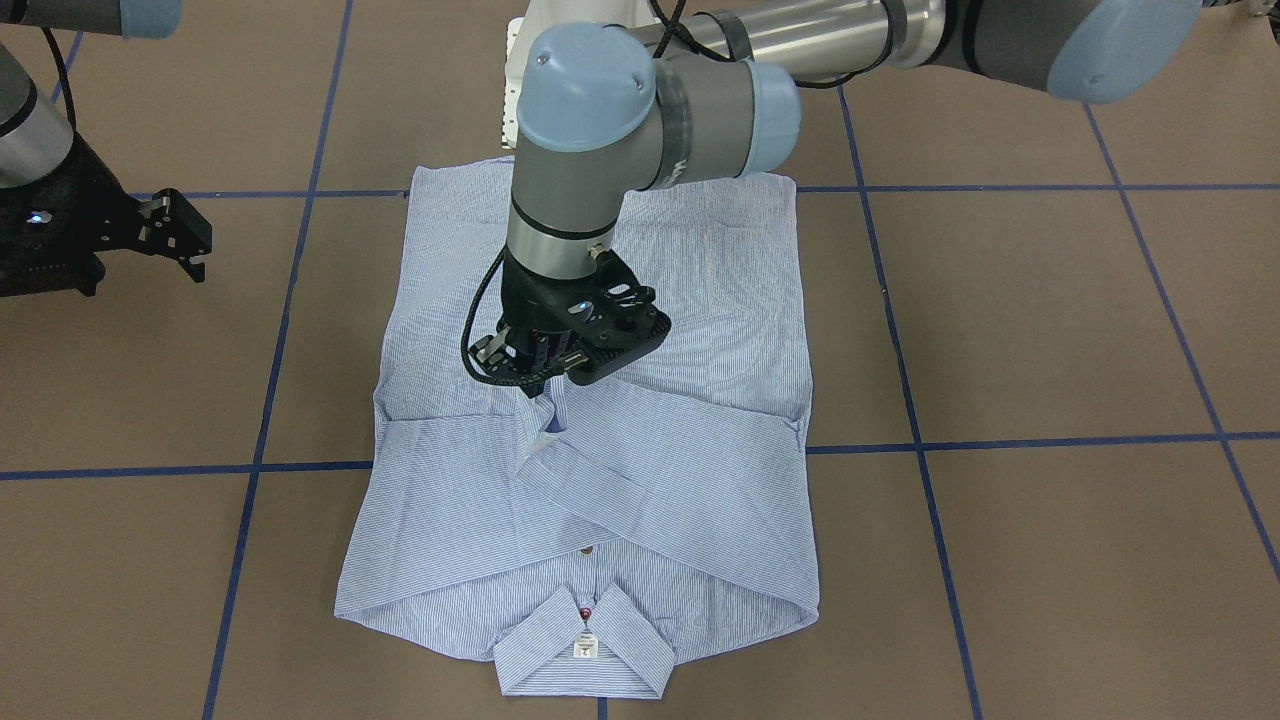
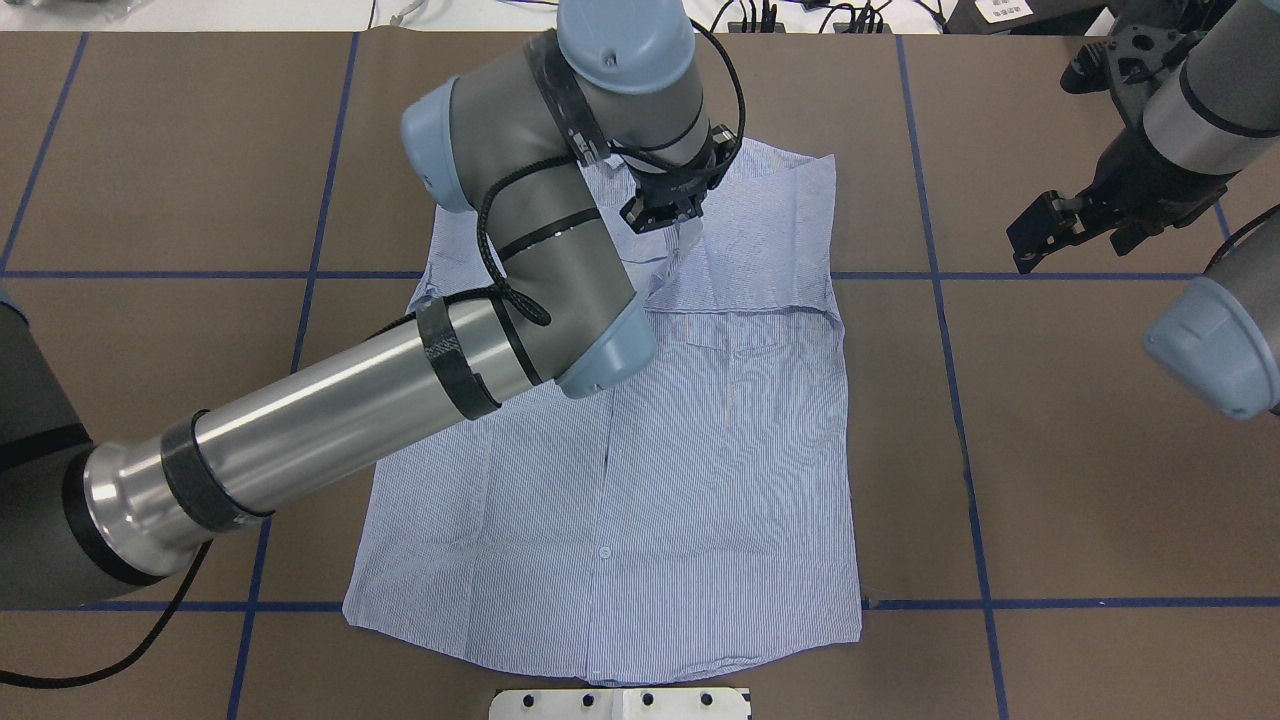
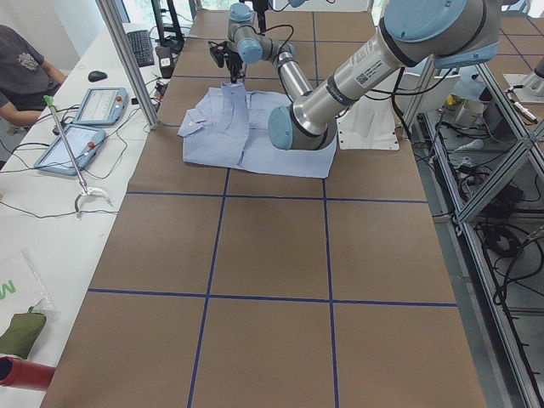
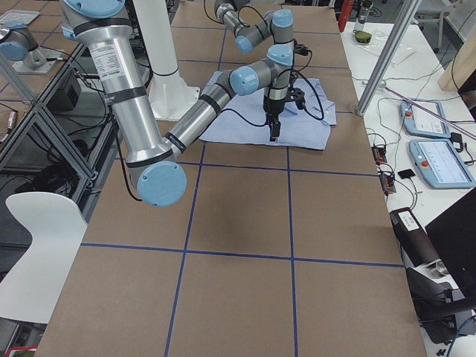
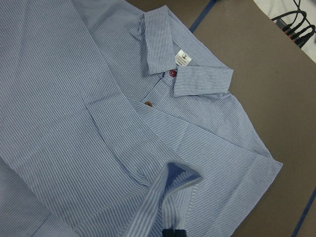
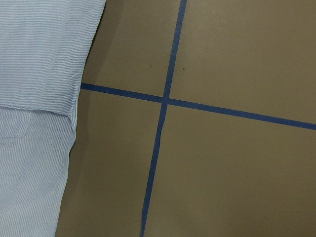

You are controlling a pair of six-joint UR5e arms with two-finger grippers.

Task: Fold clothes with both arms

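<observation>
The light blue striped shirt (image 1: 680, 500) lies front up on the brown table, its collar (image 1: 585, 640) toward the far side from the robot and its sleeves folded across the chest. My left gripper (image 1: 545, 385) stands over the shirt's middle (image 2: 720, 450), shut on a sleeve cuff (image 5: 170, 190) and holding it a little above the cloth. The collar, white label and red button (image 5: 173, 73) show in the left wrist view. My right gripper (image 2: 1075, 250) hovers open and holds nothing, over bare table beside the shirt's edge (image 6: 34, 98).
Blue tape lines (image 6: 163, 98) cross the brown table. The white pedestal base (image 2: 620, 703) sits just behind the shirt's hem. A side bench holds two tablets (image 3: 85, 119), and a person sits beside it; an aluminium post (image 3: 127, 59) rises at the table's edge.
</observation>
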